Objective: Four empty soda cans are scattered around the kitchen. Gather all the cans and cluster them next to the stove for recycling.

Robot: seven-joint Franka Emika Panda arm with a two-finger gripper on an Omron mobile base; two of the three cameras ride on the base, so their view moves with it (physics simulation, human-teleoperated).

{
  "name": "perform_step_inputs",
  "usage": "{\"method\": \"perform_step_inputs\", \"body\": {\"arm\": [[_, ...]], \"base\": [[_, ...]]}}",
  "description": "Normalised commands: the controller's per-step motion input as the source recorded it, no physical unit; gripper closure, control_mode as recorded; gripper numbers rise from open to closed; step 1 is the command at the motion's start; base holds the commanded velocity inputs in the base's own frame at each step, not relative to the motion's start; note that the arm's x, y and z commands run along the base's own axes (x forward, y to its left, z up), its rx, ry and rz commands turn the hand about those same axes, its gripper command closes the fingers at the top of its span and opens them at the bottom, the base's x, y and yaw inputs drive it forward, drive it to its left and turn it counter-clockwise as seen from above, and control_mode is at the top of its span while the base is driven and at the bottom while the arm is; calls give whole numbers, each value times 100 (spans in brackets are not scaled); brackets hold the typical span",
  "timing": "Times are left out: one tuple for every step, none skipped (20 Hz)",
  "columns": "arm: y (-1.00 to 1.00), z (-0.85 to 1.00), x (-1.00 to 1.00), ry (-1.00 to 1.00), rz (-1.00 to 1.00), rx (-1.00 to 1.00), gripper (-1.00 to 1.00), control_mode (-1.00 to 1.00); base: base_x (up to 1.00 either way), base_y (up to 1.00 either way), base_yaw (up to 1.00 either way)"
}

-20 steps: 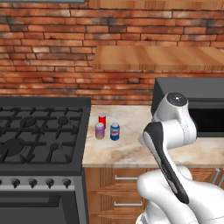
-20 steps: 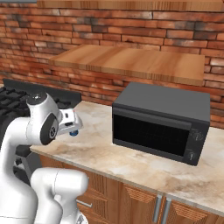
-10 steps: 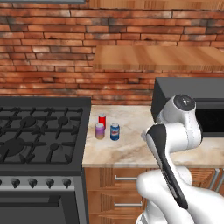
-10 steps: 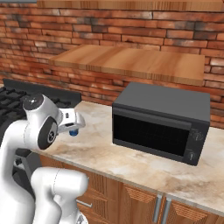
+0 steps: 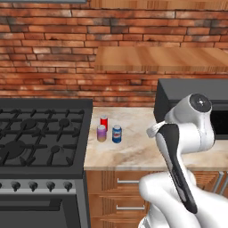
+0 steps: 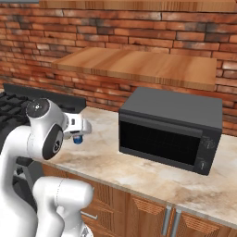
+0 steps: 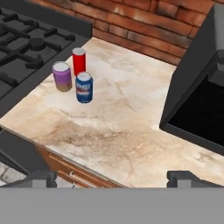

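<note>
Gripper (image 7: 112, 177) stands wide, its two dark fingertips (image 7: 37, 178) far apart at the bottom of the hand view, and it holds nothing; it hangs above the front edge of the tabletop (image 7: 131, 118), well apart from the cans.

That tabletop is pale, veined marble with a smooth sheen, running between the stove (image 5: 40, 138) and the microwave (image 6: 171, 129). Below it sit brown wooden drawers (image 5: 118, 191) with slim metal handles. Behind it rises a red brick wall (image 5: 49, 67), and one flat wooden shelf (image 5: 160, 60) juts from the bricks above the microwave.

Three small cylinder-shaped cans with silver tops stand upright in a tight cluster on the marble, just beside the stove's right edge: one red can (image 7: 79, 61) nearest the wall, one purple can (image 7: 62, 76) closest to the stove, and one blue can (image 7: 84, 88) to the front. Whether they touch each other cannot be told.

One stove shows, black, with cast grates, round burners and a row of knobs (image 5: 40, 185) on its steel front. One microwave shows, a dark grey box with a dark glass door and two round dials (image 6: 202, 153).
</note>
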Motion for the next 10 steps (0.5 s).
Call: {"method": "perform_step_inputs", "body": {"arm": [[-15,15,-14,-2,0,14,-100,-100],[-14,10,-18,-3,0,14,-100,-100],[-15,9,-21,-2,0,13,-100,-100],[-15,6,-21,0,-1,12,-100,-100],[-10,4,-14,0,-2,9,-100,-100],[0,0,-14,0,-3,4,-100,-100],[0,1,-17,-3,-3,3,-100,-100],[0,2,-18,-2,-3,3,-100,-100],[-7,16,-11,0,-5,6,-100,-100],[-13,23,-3,0,-7,5,-100,-100]], "base": [[0,0,0],[0,0,0],[0,0,0],[0,0,0],[0,0,0],[0,0,0],[0,0,0],[0,0,0],[0,0,0],[0,0,0]]}}
